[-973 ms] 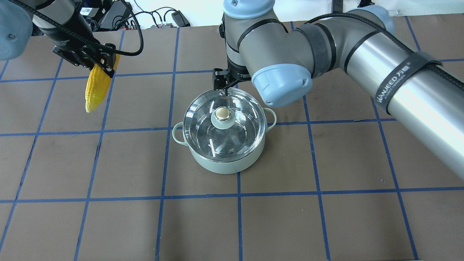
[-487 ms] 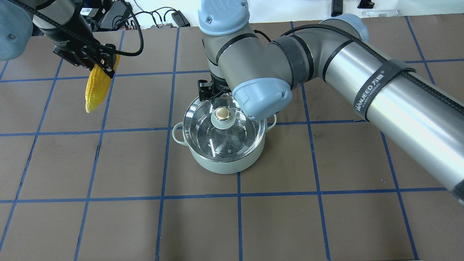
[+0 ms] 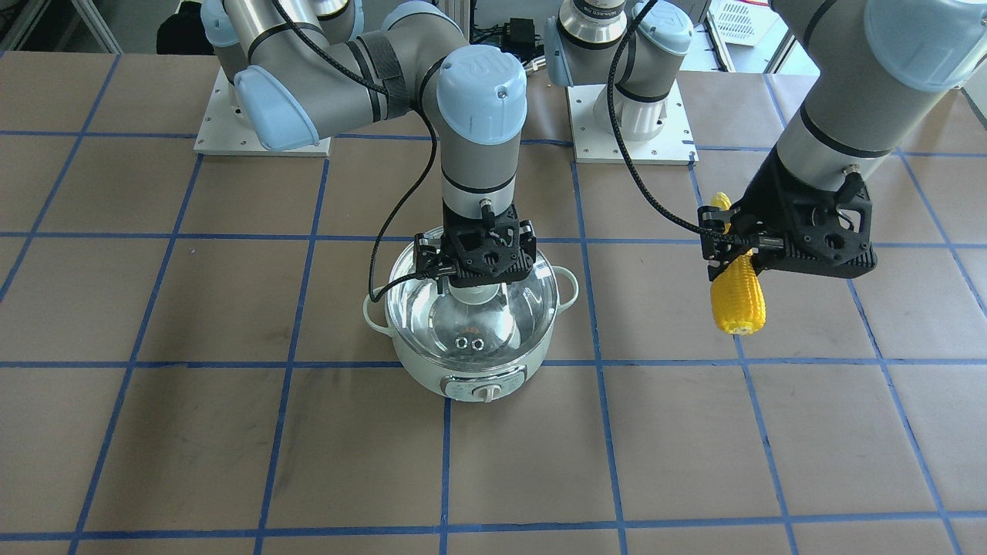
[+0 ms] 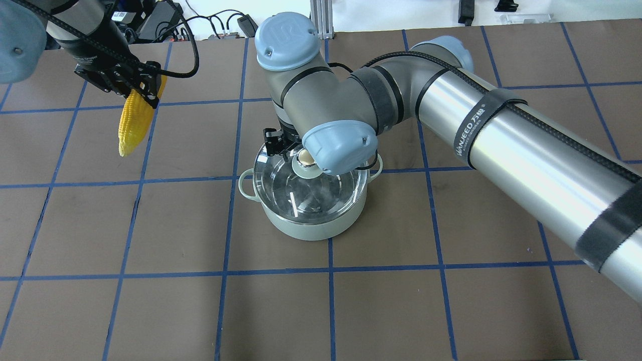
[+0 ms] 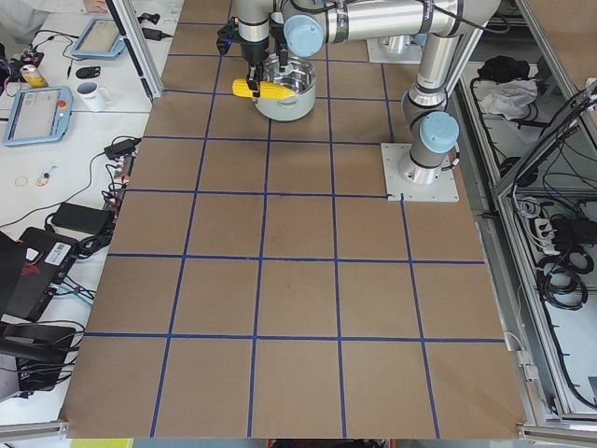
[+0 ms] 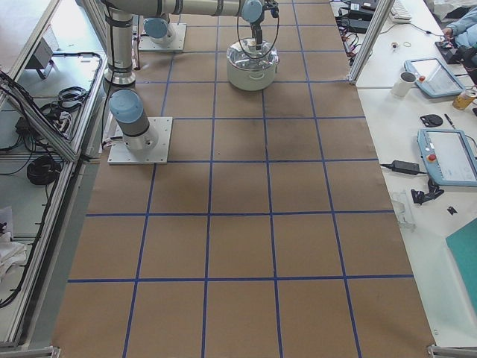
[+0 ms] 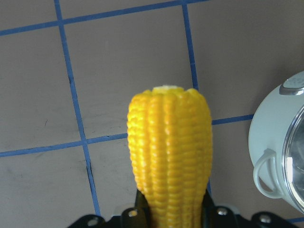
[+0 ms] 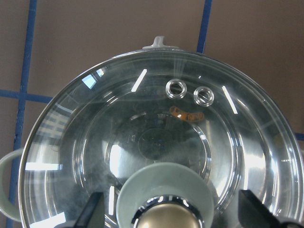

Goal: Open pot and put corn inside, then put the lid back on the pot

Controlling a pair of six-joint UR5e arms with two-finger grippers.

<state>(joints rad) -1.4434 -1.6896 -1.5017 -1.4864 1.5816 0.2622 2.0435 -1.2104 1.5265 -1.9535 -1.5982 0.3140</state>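
Silver/grey arms, lt-blue caps, blk cables; strap reads "WANJEED", prob.

Brown counter marked off by a blue tape grid, with clutter along both long sides.
A white bench runs just beside the counter's one long edge, carrying a white mug, a grey tablet next to it, a second tablet, a black power brick and a teal sheet; coiled black cables lie off the counter's opposite edge.

The lid sits on the pot, the right gripper directly above its knob. Well apart, on the robot's left, the corn hangs in the left gripper.
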